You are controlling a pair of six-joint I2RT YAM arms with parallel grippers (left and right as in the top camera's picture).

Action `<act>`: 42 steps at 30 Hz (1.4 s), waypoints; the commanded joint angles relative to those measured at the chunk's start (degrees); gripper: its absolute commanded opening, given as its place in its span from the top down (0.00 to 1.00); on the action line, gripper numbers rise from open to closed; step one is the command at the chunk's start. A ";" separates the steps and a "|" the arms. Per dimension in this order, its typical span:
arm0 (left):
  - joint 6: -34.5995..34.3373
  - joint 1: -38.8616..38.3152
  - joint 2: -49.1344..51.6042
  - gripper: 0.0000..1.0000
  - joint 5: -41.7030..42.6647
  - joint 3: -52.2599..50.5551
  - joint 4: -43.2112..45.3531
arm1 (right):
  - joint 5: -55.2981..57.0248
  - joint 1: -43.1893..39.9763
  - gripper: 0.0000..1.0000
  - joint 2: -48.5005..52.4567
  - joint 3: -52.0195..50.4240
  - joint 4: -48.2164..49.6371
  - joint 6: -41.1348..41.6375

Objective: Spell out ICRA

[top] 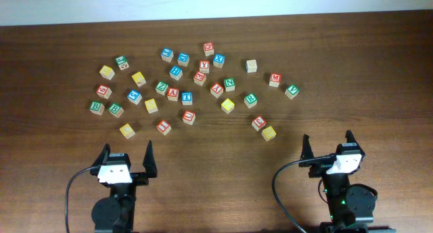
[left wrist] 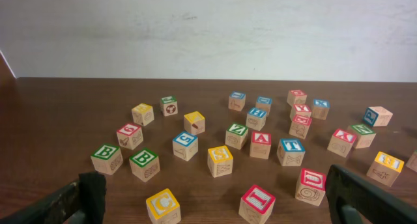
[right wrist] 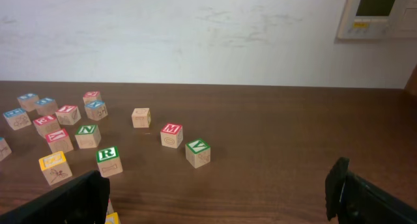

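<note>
Your four letters lie apart from one another, mixed in among the other alphabet blocks on the dark wooden tabletop (top: 379, 50). The red I block (top: 164, 126) sits at the near edge of the cluster, ahead of your left fingers (top: 148, 158). The yellow C block (top: 126, 130) lies near it, further to the left along that same near edge. The red A block (top: 173, 94) is deeper in, in the thick of the cluster, just beside a blue T block (top: 187, 97). The green R block (top: 250, 99) stands over on the right side, near a yellow block (top: 228, 105) and well ahead of your right fingers (top: 306, 149). A red M block (top: 275, 78) and a green V block (top: 291, 91) lie beyond it to the right. Both pairs of fingers are spread wide, hold nothing, and sit at the near side of the tabletop, clear of every block.
</note>
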 commanded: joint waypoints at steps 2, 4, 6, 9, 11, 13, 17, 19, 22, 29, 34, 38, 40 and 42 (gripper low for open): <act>0.07 -0.22 0.20 0.01 0.59 -0.11 -0.31 | -1.18 0.22 0.02 0.20 -0.26 -0.24 0.61; 0.07 -0.22 0.20 0.01 0.57 -0.11 -0.31 | -1.18 0.22 0.02 0.20 -0.26 -0.24 0.61; 0.04 -0.22 0.20 0.01 1.36 -0.11 -0.33 | -1.18 0.20 0.02 0.20 -0.26 -0.24 0.61; 0.02 -0.26 0.20 0.01 4.17 -0.11 -0.50 | -1.18 0.22 0.02 0.20 -0.26 -0.24 0.61; 0.00 -0.26 0.20 0.01 15.52 -0.11 1.33 | -1.18 0.22 0.02 0.20 -0.26 -0.24 0.61; 0.00 -0.26 0.20 0.01 28.94 -0.11 4.96 | -1.18 0.22 0.02 0.20 -0.26 -0.24 0.61; 0.00 -0.26 0.20 0.01 51.58 -0.11 19.96 | -1.18 0.22 0.02 0.20 -0.26 -0.24 0.61; -2.71 -0.26 0.20 0.01 54.47 0.11 32.79 | -1.18 0.22 0.02 0.20 -0.26 -0.24 0.61; -6.08 -0.26 0.20 0.01 52.78 2.69 41.44 | -1.18 0.22 0.02 0.20 -0.26 -0.24 0.61; -13.25 -0.26 6.08 0.01 41.92 27.26 22.29 | -1.18 0.22 0.02 0.20 -0.26 -0.24 0.61; -2.91 -0.26 29.88 0.01 60.19 56.87 -16.68 | -1.18 0.22 0.02 0.20 -0.26 -0.24 0.61; -2.93 -0.26 40.44 0.01 73.50 59.58 -14.91 | -1.18 0.22 0.02 0.20 -0.26 -0.24 0.61; -2.93 -0.26 42.66 0.01 71.06 59.58 -15.54 | -1.18 0.22 0.02 0.20 -0.26 -0.24 0.61; -2.89 -0.26 43.06 0.01 59.43 59.60 -21.20 | -1.18 0.22 0.02 0.20 -0.26 -0.24 0.61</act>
